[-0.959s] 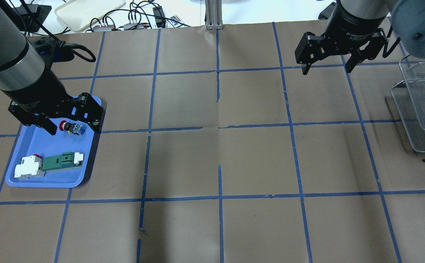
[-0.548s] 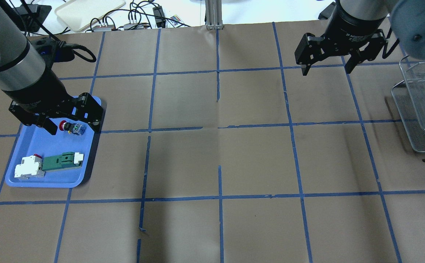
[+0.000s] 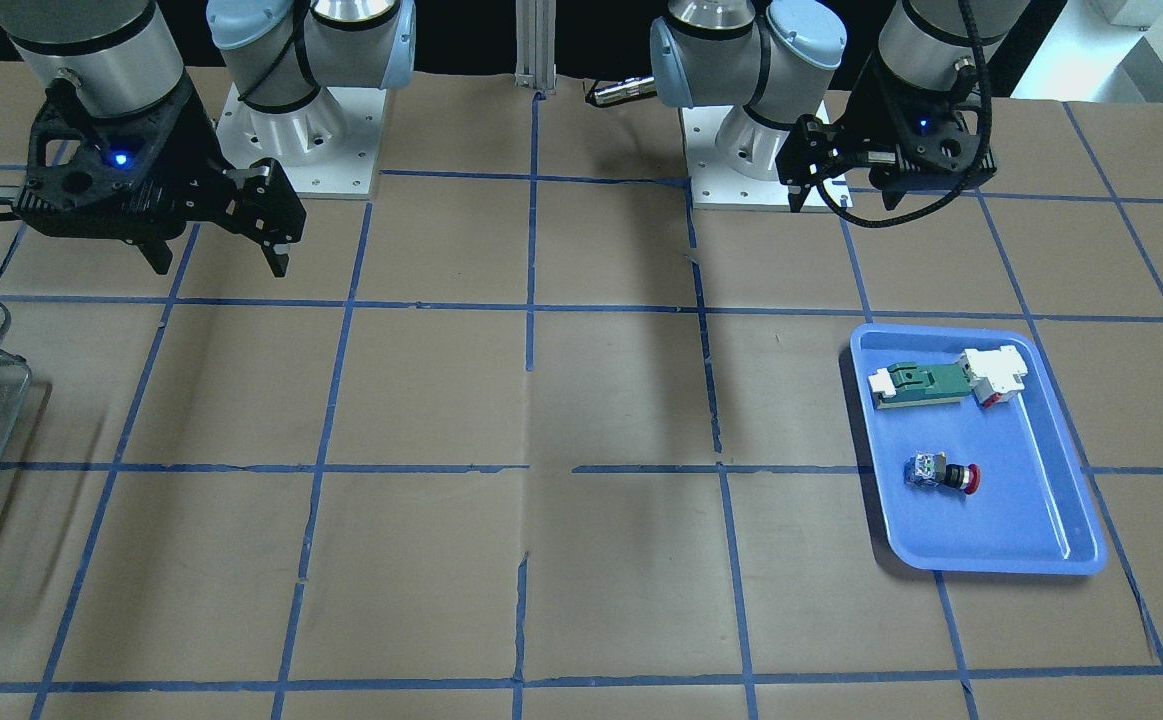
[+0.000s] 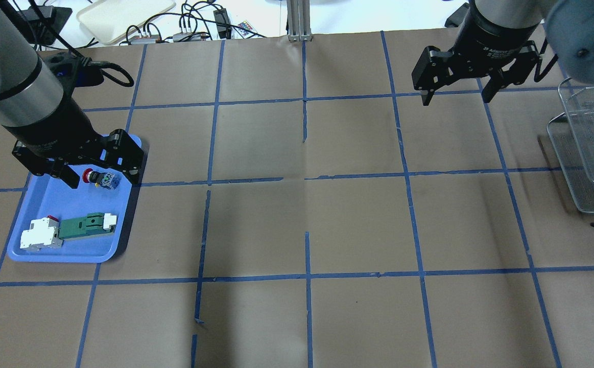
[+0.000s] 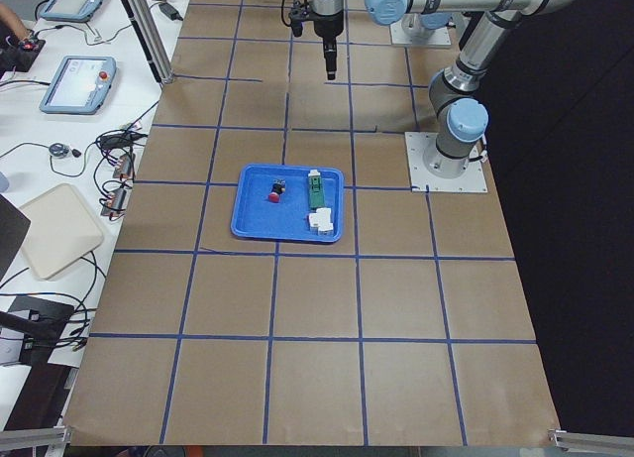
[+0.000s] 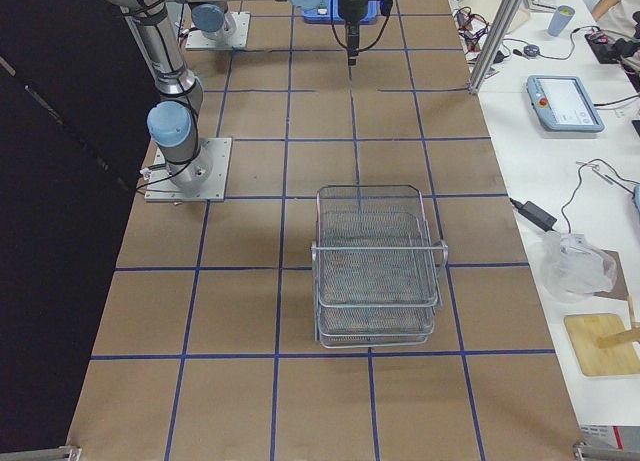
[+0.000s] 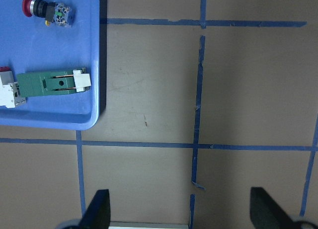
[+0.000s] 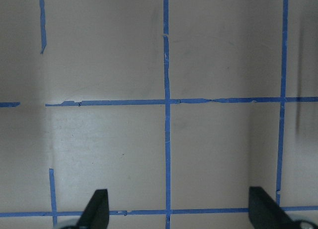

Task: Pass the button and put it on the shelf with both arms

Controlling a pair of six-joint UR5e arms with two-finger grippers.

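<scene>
The button (image 4: pixel 100 179), with its red cap and a black collar, lies on its side in the blue tray (image 4: pixel 72 255). It also shows in the front view (image 3: pixel 944 472) and at the top left of the left wrist view (image 7: pixel 47 9). My left gripper (image 4: pixel 100 178) hangs open and empty high above the table, to the right of the tray. My right gripper (image 4: pixel 456 96) is open and empty over the far right of the table, left of the wire-mesh shelf (image 4: pixel 590 148). Both wrist views show wide-apart fingertips (image 7: pixel 99 209) (image 8: pixel 97 209).
The tray also holds a green-and-white flat part (image 4: pixel 85 225) and a white block with a red tab (image 4: pixel 39 235). The shelf stands at the table's right end (image 6: pixel 375 271). Brown paper with blue tape lines covers the table. Cables and a cream tray lie beyond the far edge.
</scene>
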